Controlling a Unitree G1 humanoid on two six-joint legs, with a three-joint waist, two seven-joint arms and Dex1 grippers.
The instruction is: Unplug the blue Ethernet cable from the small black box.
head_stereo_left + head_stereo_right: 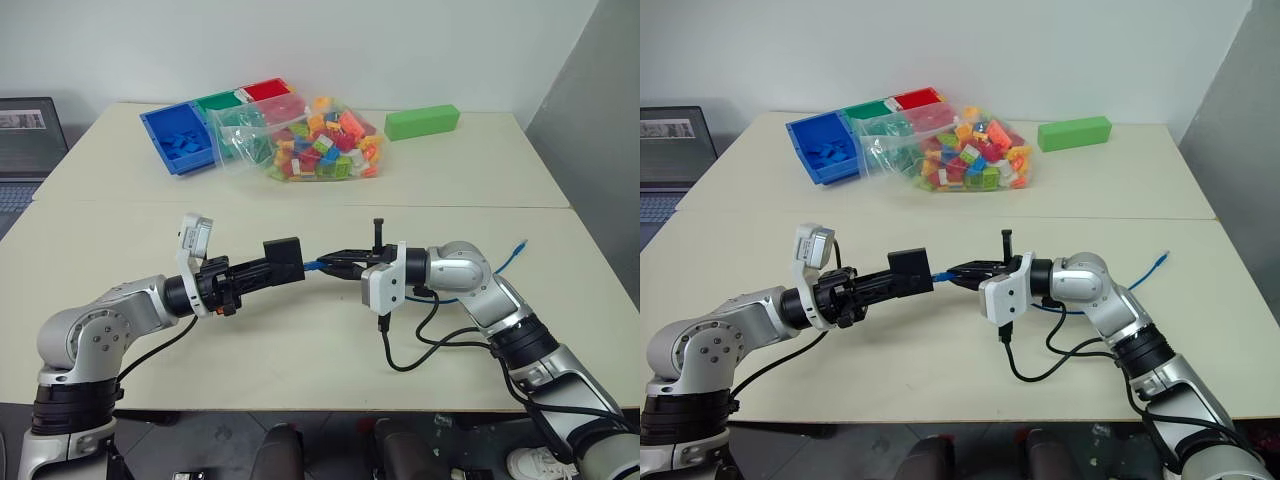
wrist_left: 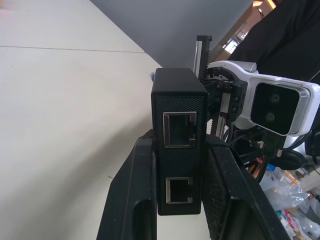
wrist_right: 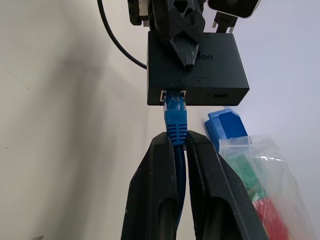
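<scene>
Above the middle of the table, my left gripper (image 1: 278,264) is shut on the small black box (image 1: 283,250). In the left wrist view the box (image 2: 179,100) sits between the two fingers (image 2: 132,190), with two empty sockets facing the camera. The blue Ethernet cable (image 3: 175,112) has its plug in a socket on the box's (image 3: 210,75) other side. My right gripper (image 3: 176,142) is shut on the cable just behind the plug. From there the cable runs back past the right arm, and its free end (image 1: 517,247) lies on the table at the right.
At the back of the table stand a blue bin (image 1: 180,137) with green and red ones beside it, a clear bag of coloured bricks (image 1: 315,140) and a green block (image 1: 422,121). A laptop (image 1: 25,140) sits far left. A black cable (image 1: 420,350) loops under the right arm.
</scene>
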